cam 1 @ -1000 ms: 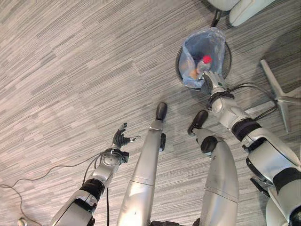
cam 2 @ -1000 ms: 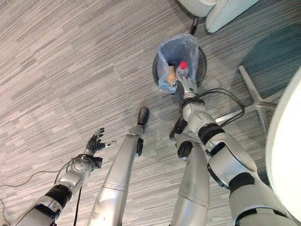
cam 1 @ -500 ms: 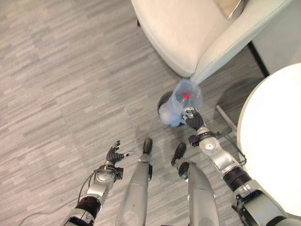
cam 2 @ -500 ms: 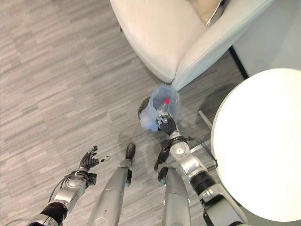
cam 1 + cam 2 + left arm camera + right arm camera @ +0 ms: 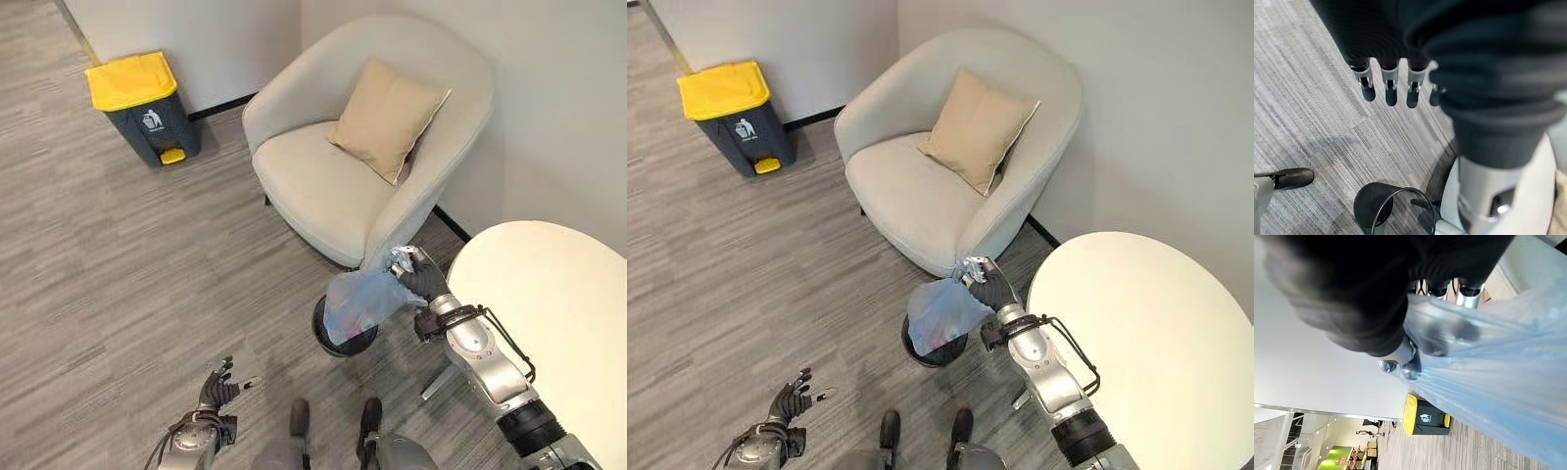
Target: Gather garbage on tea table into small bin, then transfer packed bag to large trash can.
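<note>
1. Right hand (image 5: 421, 279) sits right of centre in the left eye view, its fingers curled tight around the gathered top of the blue plastic bag (image 5: 358, 304); in the right wrist view the bunched plastic (image 5: 1488, 362) stretches away from the closed fingers (image 5: 1469, 296).
2. The bag hangs from that grip, stretched slantwise down to the left. Its lower part reaches the small black bin (image 5: 343, 338), which stands on the floor at the foot of the armchair. I cannot tell whether the bag's bottom is inside the bin or just above its rim.
3. Left hand (image 5: 217, 382) shows at the lower left of the left eye view, well above the grey striped floor (image 5: 118, 284), with its fingers spread loosely and holding nothing. In the left wrist view its dark-tipped fingers (image 5: 1388, 93) hang straight in a row above the floor.
4. The cream armchair (image 5: 323, 186) fills the upper middle of the frame, with a tan cushion (image 5: 387, 117) leaning against its back.
5. The round white surface (image 5: 549, 313) lies at the right edge, just beside the right arm.
6. The large trash can (image 5: 142, 108), dark grey with a yellow lid, stands against the wall in the upper left, well apart from the bag and the small bin.
</note>
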{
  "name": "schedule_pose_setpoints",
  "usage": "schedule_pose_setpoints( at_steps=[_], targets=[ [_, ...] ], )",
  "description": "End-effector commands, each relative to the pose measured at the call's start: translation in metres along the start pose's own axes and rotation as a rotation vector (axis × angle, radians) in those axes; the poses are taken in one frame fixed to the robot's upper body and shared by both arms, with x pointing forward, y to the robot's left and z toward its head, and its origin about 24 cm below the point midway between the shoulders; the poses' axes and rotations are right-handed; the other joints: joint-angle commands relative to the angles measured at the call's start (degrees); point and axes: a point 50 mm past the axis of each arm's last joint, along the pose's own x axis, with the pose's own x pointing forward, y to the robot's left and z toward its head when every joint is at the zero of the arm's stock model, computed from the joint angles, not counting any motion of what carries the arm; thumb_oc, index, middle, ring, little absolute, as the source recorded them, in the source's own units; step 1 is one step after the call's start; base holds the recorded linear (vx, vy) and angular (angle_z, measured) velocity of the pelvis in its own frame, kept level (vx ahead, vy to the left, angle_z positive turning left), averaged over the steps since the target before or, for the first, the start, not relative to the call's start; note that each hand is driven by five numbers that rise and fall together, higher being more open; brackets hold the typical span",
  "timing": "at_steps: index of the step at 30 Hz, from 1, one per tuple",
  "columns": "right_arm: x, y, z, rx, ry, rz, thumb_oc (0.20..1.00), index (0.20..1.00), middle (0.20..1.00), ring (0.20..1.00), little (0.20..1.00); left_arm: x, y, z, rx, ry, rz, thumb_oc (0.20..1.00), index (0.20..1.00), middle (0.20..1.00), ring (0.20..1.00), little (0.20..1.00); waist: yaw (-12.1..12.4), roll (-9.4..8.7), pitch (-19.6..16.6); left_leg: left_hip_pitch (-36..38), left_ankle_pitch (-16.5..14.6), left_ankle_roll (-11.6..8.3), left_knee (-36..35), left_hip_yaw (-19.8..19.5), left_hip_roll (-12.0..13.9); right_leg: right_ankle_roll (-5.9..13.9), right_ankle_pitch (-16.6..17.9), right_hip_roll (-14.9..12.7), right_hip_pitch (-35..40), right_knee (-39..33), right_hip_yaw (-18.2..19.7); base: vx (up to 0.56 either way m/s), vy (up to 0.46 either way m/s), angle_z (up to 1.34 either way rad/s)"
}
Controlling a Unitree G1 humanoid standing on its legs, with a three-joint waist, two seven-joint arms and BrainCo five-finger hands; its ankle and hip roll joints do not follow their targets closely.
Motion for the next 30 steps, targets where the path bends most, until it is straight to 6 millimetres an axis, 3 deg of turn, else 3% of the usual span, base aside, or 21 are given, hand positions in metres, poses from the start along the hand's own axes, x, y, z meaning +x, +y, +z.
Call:
schedule_pose_setpoints(
  at_steps=[1,3,6,7,8,9,12,15,17,18,20,24,30],
  targets=[
    [0.013,-0.008,0.052,-0.033,-0.273,-0.041,0.200,0.200,0.200,0.200,0.200,0.006,0.015,0.028,0.055,-0.121,0.031,1.000,1.000,1.000,1.000,1.000,0.32,0.16,2.85,-1.51,-3.56,-0.61,2.54,0.50,0.98,5.12,-7.88,1.00,0.52,10.64,7.10,-0.21,-0.078,0.36],
    [0.011,-0.012,0.059,-0.076,-0.303,-0.068,0.200,0.200,0.200,0.200,0.200,0.007,0.018,0.033,0.069,-0.137,0.043,1.000,1.000,1.000,1.000,1.000,0.61,0.47,1.75,-2.90,-2.15,-0.90,2.41,-0.44,1.21,4.88,-7.86,2.46,1.42,14.19,8.99,-0.16,-0.091,0.61],
    [0.010,-0.015,0.062,-0.096,-0.316,-0.085,0.200,0.200,0.200,0.200,0.200,0.007,0.018,0.037,0.075,-0.158,0.050,1.000,1.000,1.000,1.000,1.000,1.34,-0.05,1.11,-4.00,-1.23,-1.38,2.53,-1.26,1.06,4.29,-9.11,3.13,3.32,13.59,10.28,-0.15,-0.182,0.36],
    [0.012,-0.014,0.063,-0.090,-0.319,-0.083,0.200,0.200,0.200,0.200,0.200,0.007,0.016,0.042,0.078,-0.176,0.045,1.000,1.000,1.000,1.000,1.000,2.08,-0.88,0.31,-5.95,0.89,-2.58,2.28,-1.98,0.83,2.53,-12.22,5.01,6.77,6.51,11.76,-0.13,-0.205,0.12],
    [0.013,-0.015,0.065,-0.087,-0.328,-0.088,0.200,0.200,0.200,0.200,0.200,0.007,0.016,0.043,0.076,-0.179,0.047,1.000,1.000,1.000,1.000,1.000,2.56,-0.88,0.18,-7.33,2.33,-3.61,2.33,-2.12,0.90,1.77,-13.04,5.69,7.62,3.91,11.47,-0.29,-0.345,0.36],
    [0.015,-0.016,0.068,-0.088,-0.335,-0.090,0.200,0.200,0.200,0.200,0.200,0.008,0.013,0.046,0.053,-0.190,0.041,1.000,1.000,1.000,1.000,1.000,2.99,-0.46,0.21,-9.80,4.93,-5.28,1.39,-2.44,1.39,0.67,-13.44,7.32,8.13,-0.10,11.19,-0.27,-0.251,0.35],
    [0.017,-0.020,0.072,-0.095,-0.341,-0.090,0.200,0.200,0.200,0.200,0.200,0.008,0.009,0.054,0.047,-0.219,0.021,1.000,1.000,1.000,1.000,1.000,2.88,0.46,1.00,-11.67,6.31,-6.40,0.71,-2.14,1.67,0.11,-12.47,7.88,8.39,-2.86,9.12,-0.23,-0.153,0.39],
    [0.018,-0.023,0.074,-0.099,-0.348,-0.092,0.200,0.200,0.200,0.200,0.200,0.008,0.005,0.065,0.050,-0.263,0.004,1.000,1.000,1.000,1.000,1.000,2.02,0.29,1.98,-12.67,4.29,-5.67,4.13,-0.21,1.58,-0.04,-11.52,6.95,6.94,-2.30,7.40,-0.20,-0.039,0.89],
    [0.018,-0.023,0.076,-0.104,-0.352,-0.077,0.200,0.200,0.200,0.200,0.200,0.005,0.003,0.078,0.067,-0.323,-0.022,1.000,1.000,1.000,1.000,1.000,1.13,-0.49,2.01,-11.93,0.37,-4.29,8.83,1.95,1.80,-0.05,-10.64,5.45,5.64,-1.99,5.87,-0.20,-0.024,0.71],
    [0.017,-0.023,0.077,-0.108,-0.359,-0.061,0.200,0.200,0.200,0.200,0.200,0.003,0.000,0.089,0.095,-0.375,-0.048,1.000,1.000,1.000,1.000,1.000,0.37,-1.16,1.86,-10.43,-3.65,-3.88,11.90,2.62,1.93,-0.07,-10.02,4.10,4.87,-2.34,4.27,-0.18,-0.038,0.63],
    [0.015,-0.024,0.077,-0.115,-0.358,-0.049,0.200,0.200,0.200,0.200,0.200,0.001,-0.004,0.101,0.130,-0.433,-0.079,1.000,1.000,1.000,1.000,1.000,-0.56,-1.40,1.38,-7.75,-6.01,-4.07,13.02,2.88,2.93,-0.18,-10.10,3.28,4.70,-2.43,2.87,-0.04,0.006,0.69],
    [0.015,-0.020,0.079,-0.101,-0.369,-0.023,0.200,0.200,0.200,0.200,0.200,-0.005,-0.014,0.115,0.190,-0.506,-0.139,1.000,1.000,1.000,1.000,1.000,-1.16,-0.52,0.04,-4.10,-4.97,-4.17,7.25,1.23,2.80,0.09,-9.56,3.65,4.85,-2.49,1.97,0.04,0.046,0.40],
    [0.019,0.007,0.087,-0.062,-0.410,0.109,0.200,0.200,0.200,0.200,0.200,-0.025,-0.041,0.167,0.295,-0.764,-0.266,1.000,1.000,1.000,1.000,1.000,-2.24,-0.74,-3.42,2.07,-3.77,-3.91,-1.64,2.97,2.20,1.50,-7.22,3.93,6.55,-5.76,3.25,0.04,0.072,-0.07]
  ],
)
